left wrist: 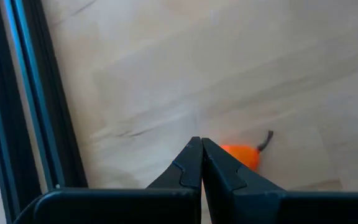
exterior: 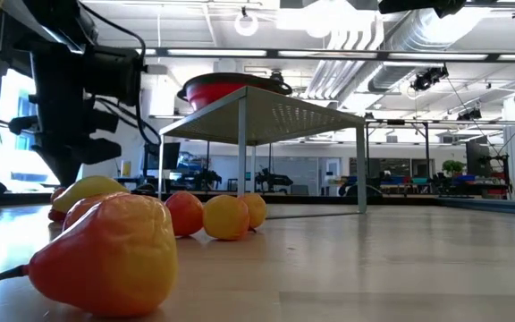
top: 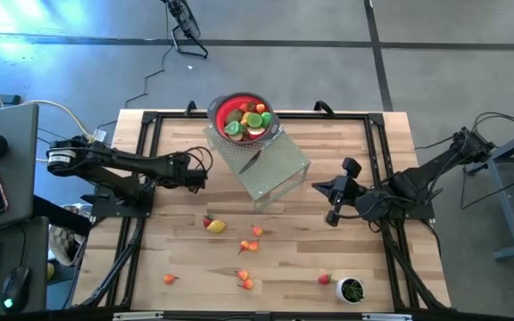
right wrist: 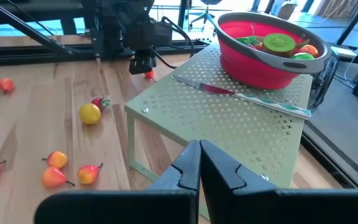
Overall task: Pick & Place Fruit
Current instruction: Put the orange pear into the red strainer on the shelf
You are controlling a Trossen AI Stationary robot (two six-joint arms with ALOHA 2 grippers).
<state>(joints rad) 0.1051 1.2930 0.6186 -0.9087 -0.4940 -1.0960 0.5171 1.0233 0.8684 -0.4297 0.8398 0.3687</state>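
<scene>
Both grippers, left gripper [top: 202,175] and right gripper [top: 319,187], sit closed and empty, since loose fruit [top: 215,226] awaits at the tabletop's [top: 373,267] six o'clock, red bowl [top: 242,116] at twelve.

Loose fruit [top: 215,226] dots the table [top: 382,276] below the red bowl [top: 244,119].

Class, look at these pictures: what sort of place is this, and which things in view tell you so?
Probably a robotics lab or workshop: a wooden worktable fitted with two dark robot arms, exposed ceiling ducts overhead, and desks with office chairs in the open room behind.
</scene>
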